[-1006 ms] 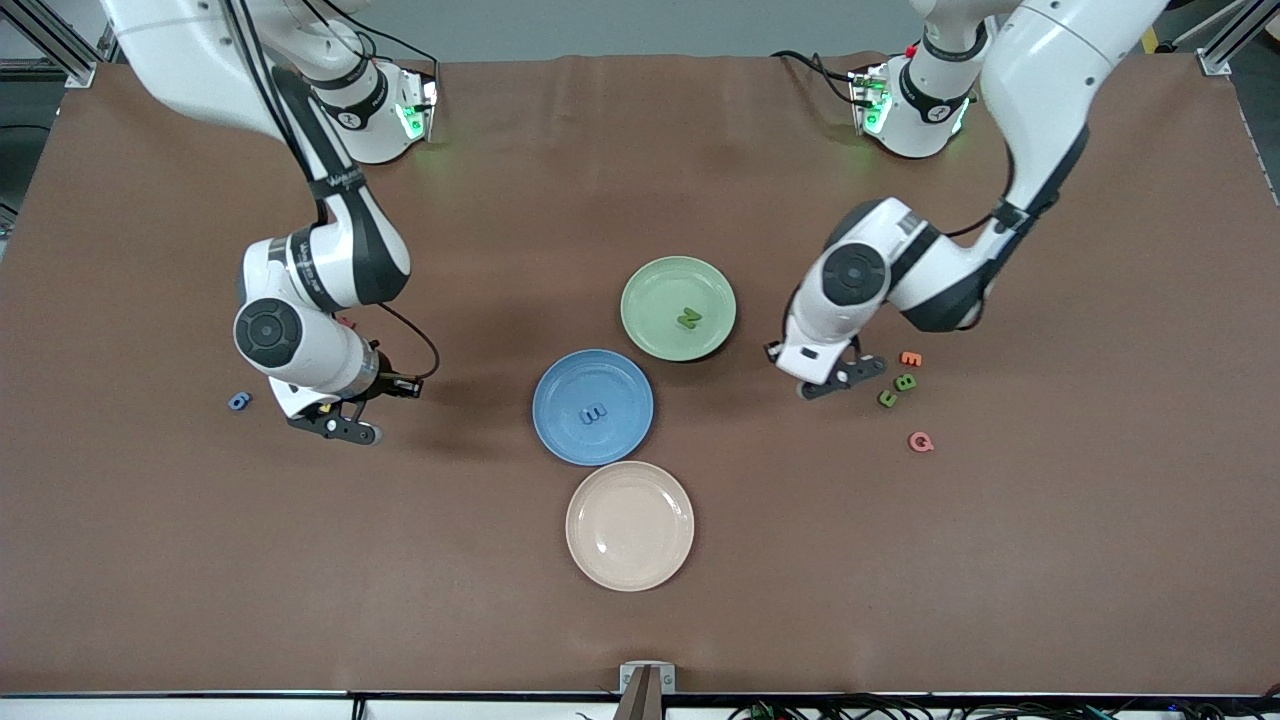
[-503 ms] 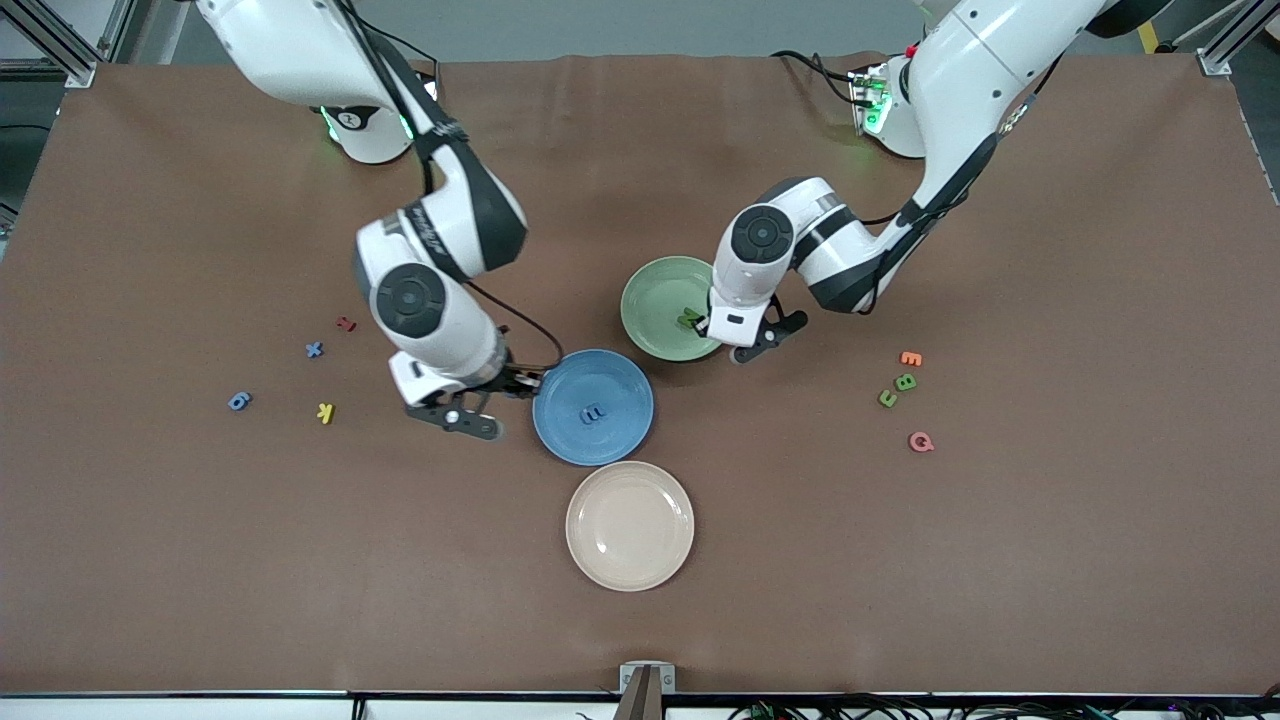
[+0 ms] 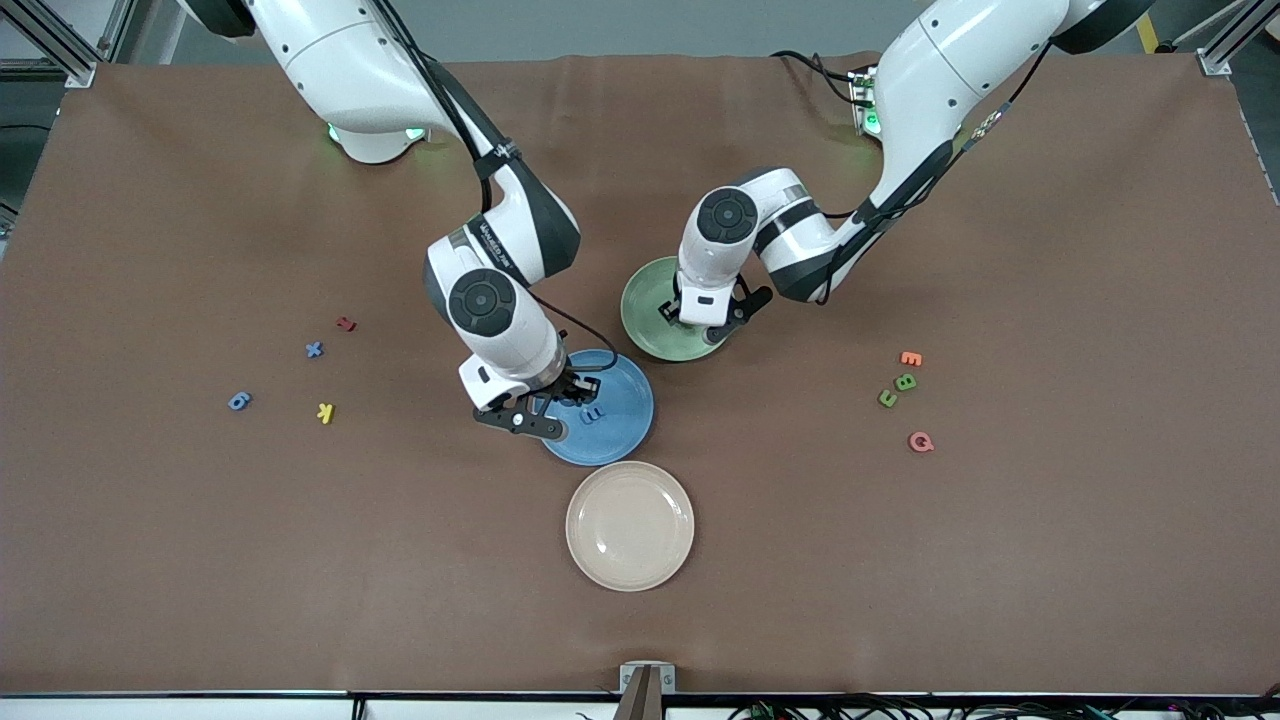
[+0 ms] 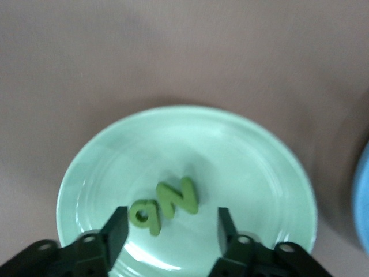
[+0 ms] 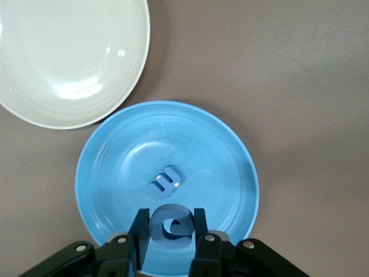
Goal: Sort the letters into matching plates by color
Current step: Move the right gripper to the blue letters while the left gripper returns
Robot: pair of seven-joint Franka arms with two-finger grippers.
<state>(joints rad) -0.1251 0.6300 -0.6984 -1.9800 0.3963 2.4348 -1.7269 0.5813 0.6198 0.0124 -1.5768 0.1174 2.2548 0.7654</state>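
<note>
My right gripper (image 5: 171, 228) is shut on a blue letter (image 5: 171, 226) and holds it well above the blue plate (image 5: 225, 156). Another blue letter (image 5: 165, 182) lies in that plate. In the front view the right gripper (image 3: 550, 403) is over the blue plate's (image 3: 628, 400) edge toward the right arm's end. My left gripper (image 4: 171, 234) is open over the pale green plate (image 4: 248, 156). Two green letters, an N (image 4: 179, 198) and a rounder one (image 4: 144, 214), lie in that plate between its fingers. In the front view the left gripper (image 3: 705, 318) hides them.
A cream plate (image 3: 630, 525) sits nearest the front camera. A blue 6 (image 3: 238, 401), blue x (image 3: 314, 349), red letter (image 3: 346, 324) and yellow k (image 3: 324, 412) lie toward the right arm's end. An orange E (image 3: 910, 358), two green letters (image 3: 905, 381) (image 3: 887, 398) and a pink Q (image 3: 920, 441) lie toward the left arm's end.
The right gripper moved from beside the blue plate to over it with the blue letter. The left gripper moved over the green plate, where a second green letter now lies beside the N.
</note>
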